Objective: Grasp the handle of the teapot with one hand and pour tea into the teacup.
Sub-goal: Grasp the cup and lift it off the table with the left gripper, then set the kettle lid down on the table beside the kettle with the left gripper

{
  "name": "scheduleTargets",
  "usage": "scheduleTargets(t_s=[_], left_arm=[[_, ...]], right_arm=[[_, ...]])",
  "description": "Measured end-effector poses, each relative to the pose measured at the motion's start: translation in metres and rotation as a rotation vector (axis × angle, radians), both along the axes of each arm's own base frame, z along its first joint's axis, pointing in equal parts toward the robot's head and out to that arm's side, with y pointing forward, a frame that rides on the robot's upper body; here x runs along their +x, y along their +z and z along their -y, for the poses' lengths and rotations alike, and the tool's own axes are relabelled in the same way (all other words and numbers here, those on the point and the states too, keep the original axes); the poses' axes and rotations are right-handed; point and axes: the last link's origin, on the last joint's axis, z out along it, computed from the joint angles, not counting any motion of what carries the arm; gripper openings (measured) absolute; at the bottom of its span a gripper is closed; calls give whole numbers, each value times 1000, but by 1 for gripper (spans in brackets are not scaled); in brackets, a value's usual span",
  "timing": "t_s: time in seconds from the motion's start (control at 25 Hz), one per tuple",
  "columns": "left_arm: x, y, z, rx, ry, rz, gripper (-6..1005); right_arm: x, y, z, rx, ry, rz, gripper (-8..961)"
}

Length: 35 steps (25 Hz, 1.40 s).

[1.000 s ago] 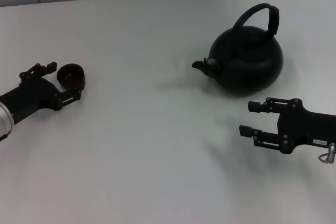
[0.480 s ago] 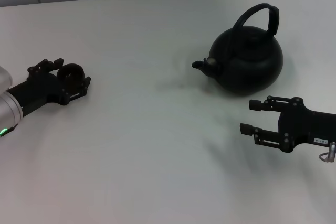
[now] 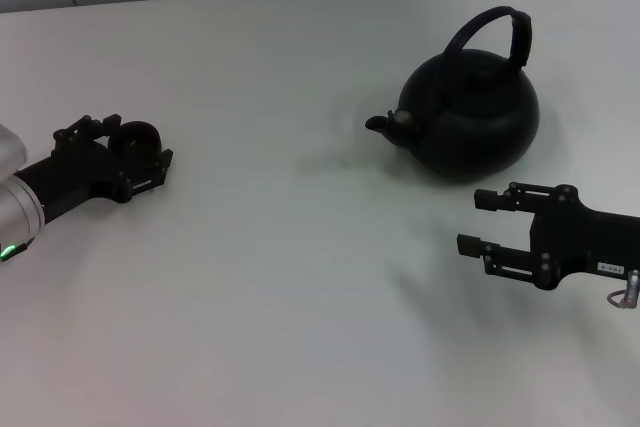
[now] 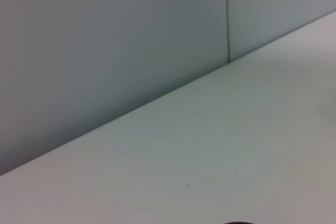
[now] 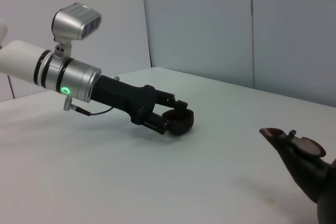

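We see the left gripper (image 3: 138, 159) at table (image 3: 280, 277) level, fingers either side of the teacup (image 3: 136, 140); contact not clear. Teapot (image 3: 470, 112) sits upright far right, spout toward the cup, handle (image 3: 495, 32) arched up. Right gripper (image 3: 482, 224) hovers just in front of the teapot, fingers spread, nothing between them.

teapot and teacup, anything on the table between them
Nothing: in the head view the table is bare from the teapot spout across to the teacup, which sits between the left hand's fingers. The right wrist view shows the same empty stretch.
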Motion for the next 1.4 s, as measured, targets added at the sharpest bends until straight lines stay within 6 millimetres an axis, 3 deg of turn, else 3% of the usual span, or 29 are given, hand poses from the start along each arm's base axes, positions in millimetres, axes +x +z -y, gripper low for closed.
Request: scheduleTargets(t_s=[0.4, 0.6, 0.8, 1.08, 1.4], left_arm=[[5, -1, 1, -14, -25, 19, 706], [31, -10, 12, -118, -181, 83, 690], [61, -32, 20, -266, -330, 71, 690], [80, -48, 22, -348, -397, 59, 690], [76, -55, 24, -357, -395, 9, 691]], right_arm=[[-1, 0, -1, 1, 2, 2, 621], [0, 1, -1, 8, 4, 5, 621], [1, 2, -1, 14, 0, 2, 620], [2, 3, 0, 19, -5, -1, 620], [0, 2, -1, 16, -5, -6, 621]])
